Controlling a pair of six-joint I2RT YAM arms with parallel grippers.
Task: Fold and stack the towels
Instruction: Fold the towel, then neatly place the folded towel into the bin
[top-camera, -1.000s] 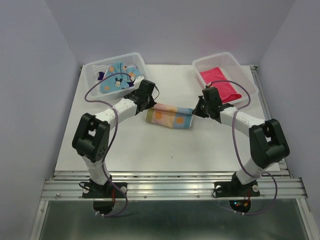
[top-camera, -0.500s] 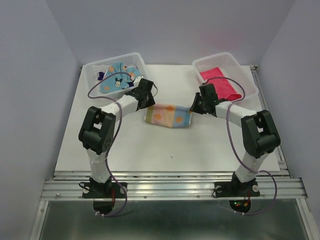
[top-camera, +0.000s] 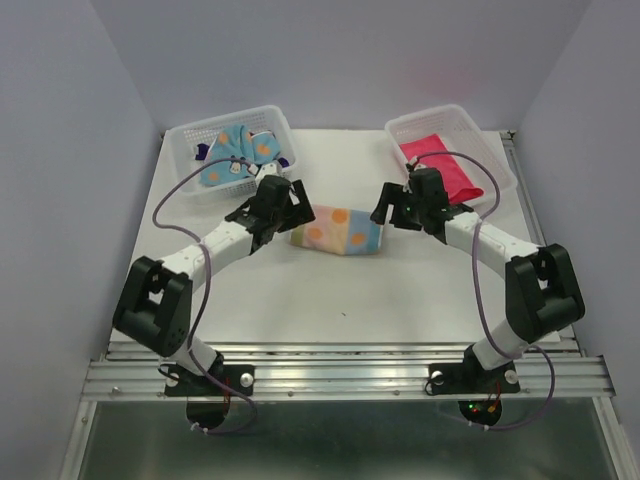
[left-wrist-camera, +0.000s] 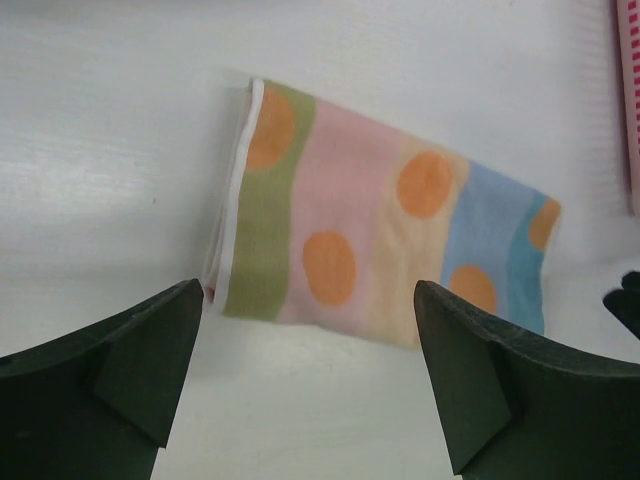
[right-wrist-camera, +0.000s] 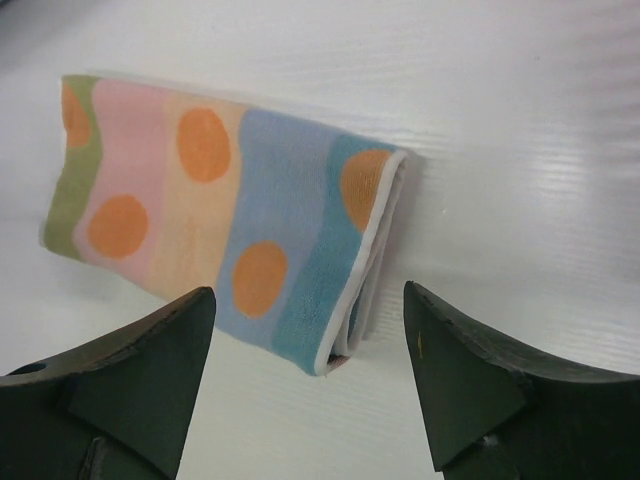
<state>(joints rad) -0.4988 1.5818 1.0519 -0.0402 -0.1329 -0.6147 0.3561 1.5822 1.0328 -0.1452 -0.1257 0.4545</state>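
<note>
A folded towel (top-camera: 338, 228), striped green, pink, peach and blue with orange spots, lies flat on the white table. My left gripper (top-camera: 283, 205) stands open just off its left end, touching nothing. My right gripper (top-camera: 392, 208) stands open just off its right end, also empty. In the left wrist view the towel (left-wrist-camera: 380, 235) lies beyond the open gripper (left-wrist-camera: 310, 380). In the right wrist view its layered, white-hemmed end (right-wrist-camera: 365, 250) faces the open gripper (right-wrist-camera: 305, 380). Light blue spotted towels (top-camera: 235, 155) fill the left basket. A pink-red towel (top-camera: 440, 160) lies in the right basket.
Two white perforated baskets stand at the back, one at the left (top-camera: 180, 135) and one at the right (top-camera: 500, 165). Grey walls close in the table on three sides. The metal rail (top-camera: 340, 375) with the arm bases runs along the near edge.
Both grippers were shut at the towel's ends and have opened and let it go. Both have drawn back a little, and the towel now lies flat and folded.
</note>
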